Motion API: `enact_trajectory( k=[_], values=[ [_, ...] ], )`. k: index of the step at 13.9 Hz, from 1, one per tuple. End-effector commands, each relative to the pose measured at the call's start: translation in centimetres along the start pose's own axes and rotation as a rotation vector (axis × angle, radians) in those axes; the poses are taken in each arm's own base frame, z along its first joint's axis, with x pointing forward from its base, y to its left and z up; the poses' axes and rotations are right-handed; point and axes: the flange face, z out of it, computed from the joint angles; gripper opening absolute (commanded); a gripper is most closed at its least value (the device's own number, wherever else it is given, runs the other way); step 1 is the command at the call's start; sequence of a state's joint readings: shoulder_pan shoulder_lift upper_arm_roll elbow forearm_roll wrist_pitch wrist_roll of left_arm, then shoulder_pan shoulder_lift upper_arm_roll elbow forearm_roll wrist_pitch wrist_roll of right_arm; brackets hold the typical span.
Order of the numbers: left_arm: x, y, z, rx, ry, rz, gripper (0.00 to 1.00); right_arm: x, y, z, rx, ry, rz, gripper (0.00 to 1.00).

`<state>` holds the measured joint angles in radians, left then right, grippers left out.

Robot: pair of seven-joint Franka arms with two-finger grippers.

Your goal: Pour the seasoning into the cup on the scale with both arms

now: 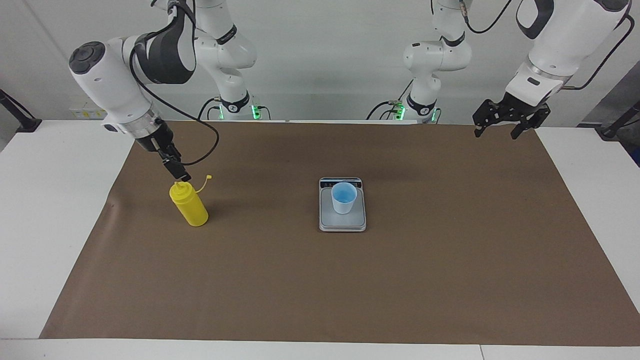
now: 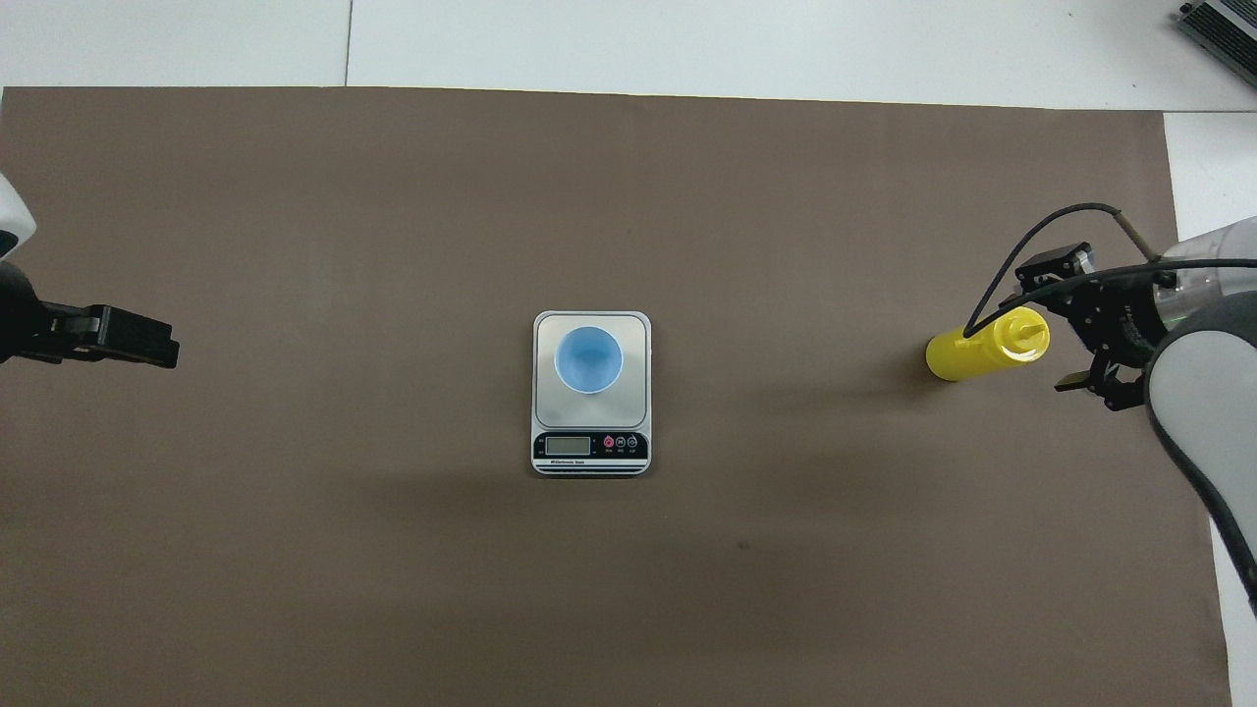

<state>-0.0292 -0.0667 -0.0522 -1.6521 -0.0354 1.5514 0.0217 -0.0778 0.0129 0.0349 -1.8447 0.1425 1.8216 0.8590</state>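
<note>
The yellow seasoning bottle (image 1: 189,204) (image 2: 985,346) stands on the brown mat toward the right arm's end, its small cap (image 1: 208,176) hanging off on a thin tether. My right gripper (image 1: 179,174) (image 2: 1070,322) is open and hangs just above the bottle's nozzle, one finger (image 2: 1054,263) to each side of the top; I cannot tell whether it touches. The light-blue cup (image 1: 344,198) (image 2: 588,358) stands upright on the silver scale (image 1: 342,224) (image 2: 591,452) at the middle of the mat. My left gripper (image 1: 504,125) (image 2: 128,339) waits open and raised over the mat's edge at the left arm's end.
The brown mat (image 1: 450,250) covers most of the white table (image 1: 45,210). A black cable (image 2: 1021,255) loops from the right wrist over the bottle. A grey device (image 2: 1218,25) lies at the table's corner farthest from the robots.
</note>
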Motion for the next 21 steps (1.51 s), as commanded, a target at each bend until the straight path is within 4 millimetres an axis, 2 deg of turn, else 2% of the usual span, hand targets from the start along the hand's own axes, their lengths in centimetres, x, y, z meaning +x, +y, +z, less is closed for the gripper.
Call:
enact_trajectory(
  k=[1, 5, 7, 10, 12, 16, 18, 21],
  values=[
    [-0.8, -0.3, -0.3, 0.012, -0.006, 0.004, 1.0, -1.1, -0.2, -0.2, -0.011, 0.037, -0.167, 1.0],
    [-0.8, -0.3, -0.3, 0.012, -0.006, 0.004, 1.0, -2.1, -1.7, -1.2, -0.056, 0.128, -0.47, 1.0],
    [-0.8, -0.3, -0.3, 0.012, -0.006, 0.004, 1.0, -2.3, -2.1, -2.8, -0.048, 0.144, -0.542, 1.0],
    [-0.8, -0.3, -0.3, 0.012, -0.006, 0.004, 1.0, -3.7, -3.2, -4.7, -0.06, 0.166, -0.657, 1.0],
    [-0.8, -0.3, -0.3, 0.012, -0.006, 0.004, 1.0, -5.5, -4.8, -6.1, -0.099, 0.207, -0.744, 1.0],
    [-0.8, -0.3, -0.3, 0.012, -0.006, 0.004, 1.0, -7.9, -6.8, -9.7, -0.107, 0.207, -0.787, 1.0],
    [-0.8, -0.3, -0.3, 0.012, -0.006, 0.004, 1.0, -7.7, -7.2, -11.5, -0.135, 0.182, -0.778, 1.0],
    [-0.8, -0.3, -0.3, 0.012, -0.006, 0.004, 1.0, -8.2, -6.8, -12.5, -0.126, 0.18, -0.777, 1.0]
  ],
)
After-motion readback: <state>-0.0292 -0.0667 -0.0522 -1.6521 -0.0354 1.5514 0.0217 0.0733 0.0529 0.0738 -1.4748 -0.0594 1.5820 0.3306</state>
